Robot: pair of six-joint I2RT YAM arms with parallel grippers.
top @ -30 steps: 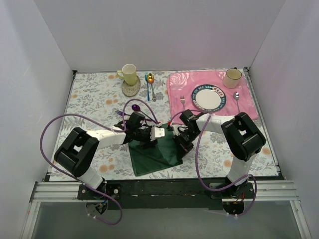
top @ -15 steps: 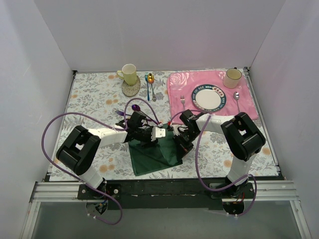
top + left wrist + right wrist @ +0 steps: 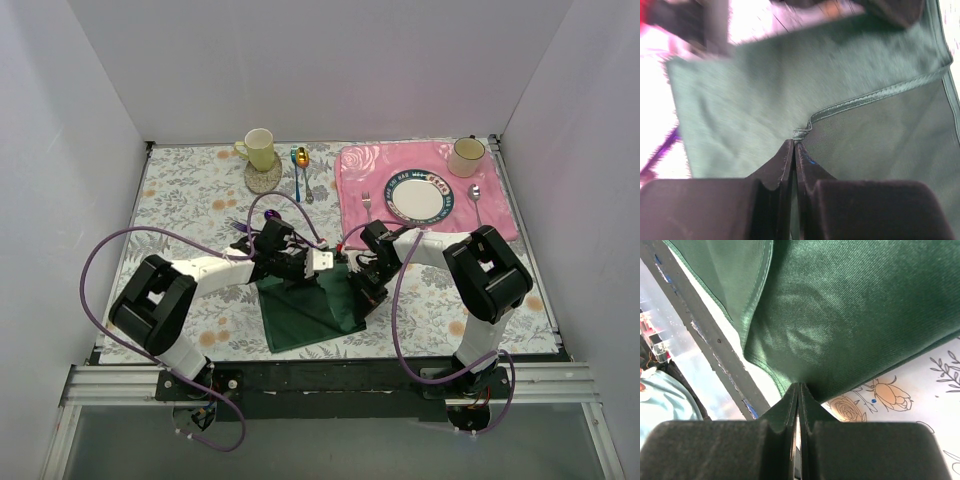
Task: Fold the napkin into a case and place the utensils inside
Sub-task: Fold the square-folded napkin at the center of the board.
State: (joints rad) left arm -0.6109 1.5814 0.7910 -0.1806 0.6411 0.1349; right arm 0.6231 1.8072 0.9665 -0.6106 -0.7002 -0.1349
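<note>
The dark green napkin [image 3: 305, 315] lies partly folded on the floral table between the arms. My left gripper [image 3: 325, 270] is shut on a hemmed edge of the napkin [image 3: 865, 75] and holds a fold up; the jaws pinch the hem at the tip [image 3: 794, 144]. My right gripper [image 3: 363, 293] is shut on the napkin's right edge [image 3: 850, 305], at its tip [image 3: 798, 386], just above the table. The purple spoon [image 3: 270, 214] and purple fork [image 3: 238, 226] lie on the table behind my left arm, outside the napkin.
A pink rose placemat [image 3: 352, 185] at the back right carries a plate [image 3: 417, 195], a silver fork [image 3: 367, 205], a silver spoon [image 3: 476, 198] and a cup [image 3: 466, 155]. A yellow mug [image 3: 258, 150] and blue and gold spoons [image 3: 299, 170] are at the back.
My left gripper has closed on the napkin edge and risen a little. The right gripper has stayed put.
</note>
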